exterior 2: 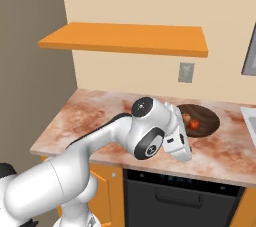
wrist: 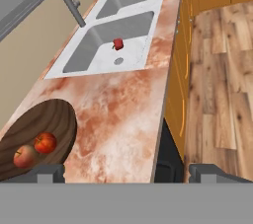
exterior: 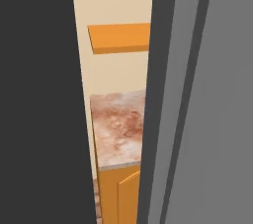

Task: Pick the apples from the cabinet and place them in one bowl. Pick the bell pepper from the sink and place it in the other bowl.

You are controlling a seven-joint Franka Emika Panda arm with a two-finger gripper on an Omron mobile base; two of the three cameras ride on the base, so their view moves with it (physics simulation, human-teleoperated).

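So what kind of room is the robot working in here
A kitchen, rendered rather than real. The signs are a double-basin sink with a faucet, a marbled reddish countertop, and orange base cupboards alongside a wood floor.

Beige walls (exterior 2: 130, 1) back a marbled reddish counter (wrist: 123, 114); orange base cupboards (wrist: 190, 16) face a wood-plank floor (wrist: 222, 85).
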